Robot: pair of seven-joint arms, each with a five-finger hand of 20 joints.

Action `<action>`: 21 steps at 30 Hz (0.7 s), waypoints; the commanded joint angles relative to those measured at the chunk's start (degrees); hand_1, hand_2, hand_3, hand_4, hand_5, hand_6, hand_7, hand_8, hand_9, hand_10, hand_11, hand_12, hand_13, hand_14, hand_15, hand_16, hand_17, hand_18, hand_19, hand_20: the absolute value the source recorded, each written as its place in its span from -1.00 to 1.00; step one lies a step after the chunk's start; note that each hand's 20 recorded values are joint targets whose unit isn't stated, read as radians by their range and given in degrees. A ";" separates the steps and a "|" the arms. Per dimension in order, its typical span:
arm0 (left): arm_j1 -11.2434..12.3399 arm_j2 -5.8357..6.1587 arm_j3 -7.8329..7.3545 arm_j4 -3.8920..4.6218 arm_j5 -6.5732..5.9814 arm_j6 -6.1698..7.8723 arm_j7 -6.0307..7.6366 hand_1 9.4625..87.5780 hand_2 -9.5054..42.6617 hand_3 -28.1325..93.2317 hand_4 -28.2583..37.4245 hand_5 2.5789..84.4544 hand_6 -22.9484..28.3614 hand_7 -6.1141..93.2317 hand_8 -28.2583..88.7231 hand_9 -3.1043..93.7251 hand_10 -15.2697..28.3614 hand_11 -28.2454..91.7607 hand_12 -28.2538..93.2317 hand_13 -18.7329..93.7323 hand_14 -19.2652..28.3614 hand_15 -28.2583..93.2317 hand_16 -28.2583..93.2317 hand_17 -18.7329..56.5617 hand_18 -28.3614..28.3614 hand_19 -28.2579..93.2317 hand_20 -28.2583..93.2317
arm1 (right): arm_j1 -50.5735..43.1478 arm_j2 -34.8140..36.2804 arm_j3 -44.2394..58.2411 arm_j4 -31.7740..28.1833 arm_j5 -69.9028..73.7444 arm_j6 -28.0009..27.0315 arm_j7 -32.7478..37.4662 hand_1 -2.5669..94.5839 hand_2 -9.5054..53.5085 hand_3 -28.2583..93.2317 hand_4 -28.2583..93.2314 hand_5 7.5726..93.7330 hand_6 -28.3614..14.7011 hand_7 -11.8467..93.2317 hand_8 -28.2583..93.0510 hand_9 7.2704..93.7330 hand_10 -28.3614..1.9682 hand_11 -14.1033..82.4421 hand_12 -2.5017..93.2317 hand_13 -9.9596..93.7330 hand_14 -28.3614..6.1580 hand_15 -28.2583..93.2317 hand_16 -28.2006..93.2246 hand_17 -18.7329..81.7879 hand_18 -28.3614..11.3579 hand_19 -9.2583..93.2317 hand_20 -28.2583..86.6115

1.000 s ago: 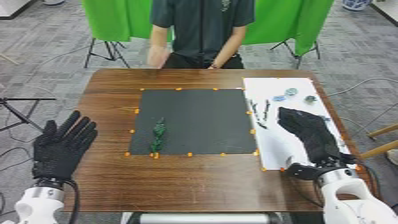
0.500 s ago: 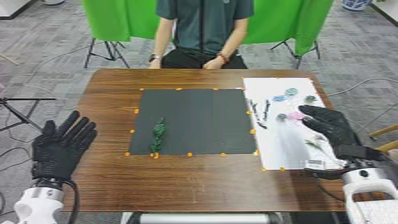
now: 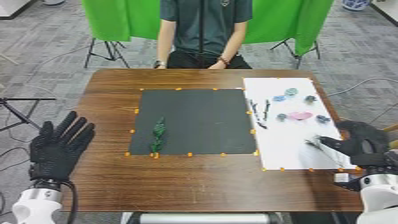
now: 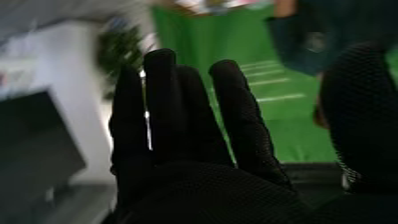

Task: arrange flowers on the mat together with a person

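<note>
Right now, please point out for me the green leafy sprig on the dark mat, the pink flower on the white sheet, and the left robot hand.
Green leafy sprig [image 3: 159, 134]: head view, middle of its leaves.
Pink flower [image 3: 301, 116]: head view, its petals.
Left robot hand [image 3: 55, 156]: head view, its palm.

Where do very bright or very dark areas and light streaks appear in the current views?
Head view: the white sheet is the table's brightest area, the dark mat shows no glare. Right wrist view: the right hand is nearly black, pale streaks cross the green cloth.
</note>
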 commanded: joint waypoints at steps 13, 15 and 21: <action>1.07 -0.32 0.18 -0.23 -0.69 0.34 0.12 -0.61 -0.22 0.60 -1.00 -0.06 0.16 -0.74 -0.68 -0.18 0.30 -0.32 -0.45 -0.21 0.46 -0.14 -0.65 -0.61 0.40 -0.07 -0.42 | 1.94 -1.58 -1.71 4.90 -2.59 -7.55 8.16 -0.23 -1.00 0.45 -1.00 0.43 0.19 -0.23 -0.78 0.05 -0.31 0.72 0.05 0.16 -0.46 0.98 0.10 -0.14 -0.68 0.68 0.06; 1.14 -0.32 0.22 -0.26 -0.62 0.49 0.22 -0.61 -0.22 0.59 -1.00 -0.06 0.16 -0.74 -0.68 -0.17 0.30 -0.32 -0.45 -0.21 0.46 -0.14 -0.65 -0.62 0.40 -0.07 -0.42 | 2.22 -1.59 -2.00 5.42 -2.05 -8.50 8.03 -0.22 -1.00 0.44 -1.00 0.43 0.19 -0.23 -0.79 0.05 -0.31 0.72 0.05 0.16 -0.47 0.98 0.10 -0.14 -0.68 0.68 0.06; 0.90 -0.16 0.45 -0.40 -0.48 0.58 -0.29 -0.62 -0.22 0.60 -1.00 -0.07 0.16 -0.74 -0.68 -0.17 0.30 -0.32 -0.45 -0.21 0.46 -0.14 -0.65 -0.62 0.40 -0.07 -0.42 | 2.24 -1.84 -2.82 6.59 -3.34 -10.35 7.06 -0.20 -1.00 0.54 -1.00 0.43 0.20 -0.24 -0.79 0.05 -0.30 0.72 0.04 0.16 -0.46 0.98 0.11 -0.13 -0.67 0.67 0.08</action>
